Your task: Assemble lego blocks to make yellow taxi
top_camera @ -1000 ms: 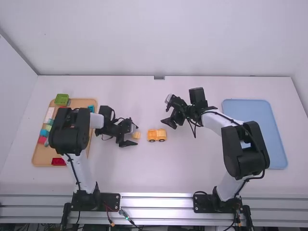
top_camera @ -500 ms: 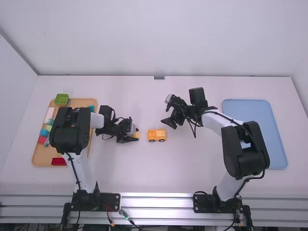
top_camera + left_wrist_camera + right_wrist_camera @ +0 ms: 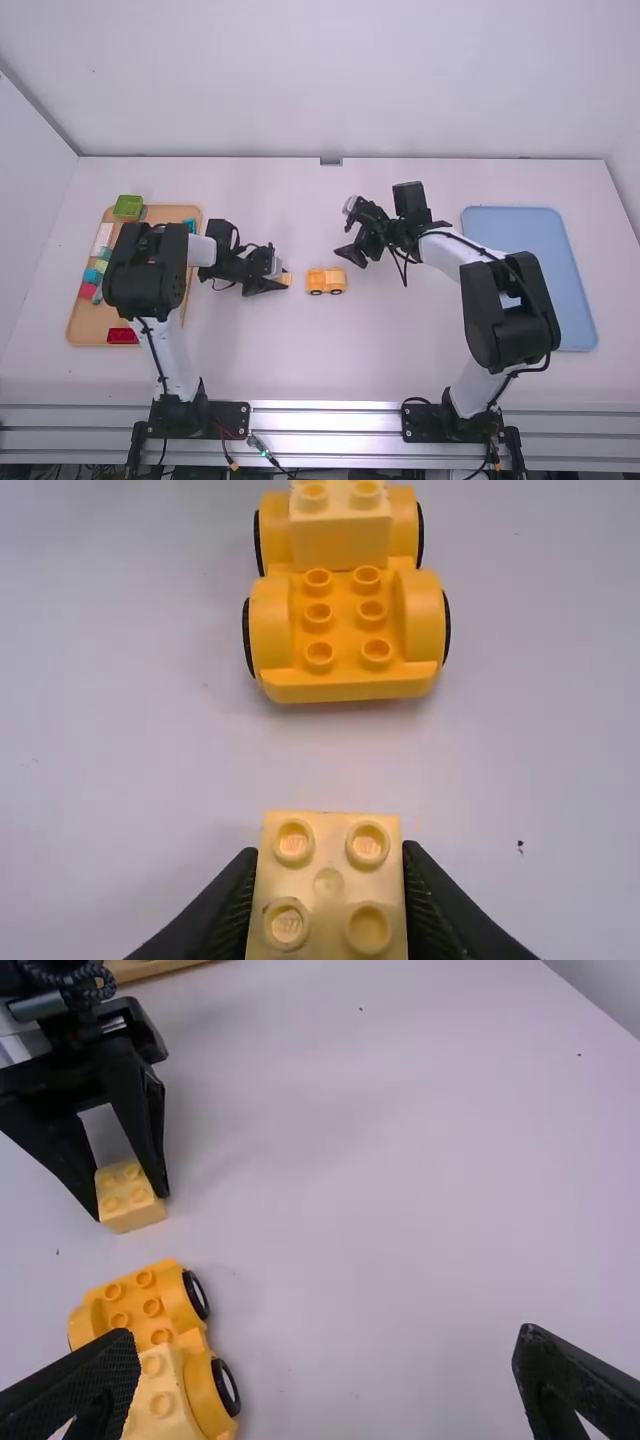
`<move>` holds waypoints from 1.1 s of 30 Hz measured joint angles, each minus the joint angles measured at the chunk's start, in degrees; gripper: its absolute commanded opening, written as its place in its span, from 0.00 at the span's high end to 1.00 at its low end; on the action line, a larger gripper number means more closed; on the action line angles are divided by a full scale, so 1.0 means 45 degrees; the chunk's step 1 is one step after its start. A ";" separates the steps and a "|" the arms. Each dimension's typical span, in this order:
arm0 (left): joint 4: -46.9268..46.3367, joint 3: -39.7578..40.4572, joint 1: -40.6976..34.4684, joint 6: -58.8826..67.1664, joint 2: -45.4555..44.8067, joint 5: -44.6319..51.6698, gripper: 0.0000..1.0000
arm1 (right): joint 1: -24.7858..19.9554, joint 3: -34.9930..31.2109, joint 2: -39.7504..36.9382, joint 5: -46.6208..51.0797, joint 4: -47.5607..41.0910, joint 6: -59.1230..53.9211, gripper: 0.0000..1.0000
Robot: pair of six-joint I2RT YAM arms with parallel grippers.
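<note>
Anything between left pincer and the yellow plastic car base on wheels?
Beyond the pale-yellow plastic block in the left pincer, bare white tabletop reaches to the car base, as the left wrist view shows.

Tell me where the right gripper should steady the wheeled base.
Probably pinch its mounted block, coming from above on the right arm's side: its flat sides rise above the rounded fenders, and the open studs facing the left gripper stay free.
</note>
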 measured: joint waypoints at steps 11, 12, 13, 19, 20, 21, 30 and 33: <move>-0.0743 0.0680 0.0019 -0.0816 -0.0010 -0.0083 0.83 | 0.0000 0.0000 0.0000 0.0000 -0.0389 -0.0019 0.01; -0.0831 0.0835 0.0024 -0.1015 -0.0029 -0.0102 0.85 | 0.0000 0.0005 -0.0005 0.0005 -0.0495 0.0005 0.01; -0.0860 0.0923 0.0024 -0.1214 -0.0083 -0.0121 0.85 | 0.0000 0.0000 -0.0005 -0.0005 -0.0617 -0.0029 0.01; -0.0709 0.1001 -0.0189 -0.2438 -0.0787 -0.0831 0.93 | -0.0010 0.0005 -0.0005 -0.0461 -0.1763 -0.0967 0.01; -0.0724 0.1001 -0.0403 -0.2822 -0.1073 -0.1175 0.93 | -0.0073 0.0005 -0.0005 -0.0831 -0.2239 -0.1452 0.01; -0.0729 0.1001 -0.0471 -0.2924 -0.1151 -0.1258 0.93 | -0.0078 0.0005 0.0000 -0.0894 -0.2346 -0.1574 0.01; -0.0646 0.1001 -0.1651 -0.3808 -0.2569 -0.1438 0.94 | -0.0311 -0.0466 -0.0005 -0.2871 -0.2837 -0.4779 0.01; -0.0510 0.0996 -0.1719 -0.3857 -0.2574 -0.1180 0.95 | -0.0311 -0.1355 -0.0005 -0.3254 -0.1078 -0.4891 0.01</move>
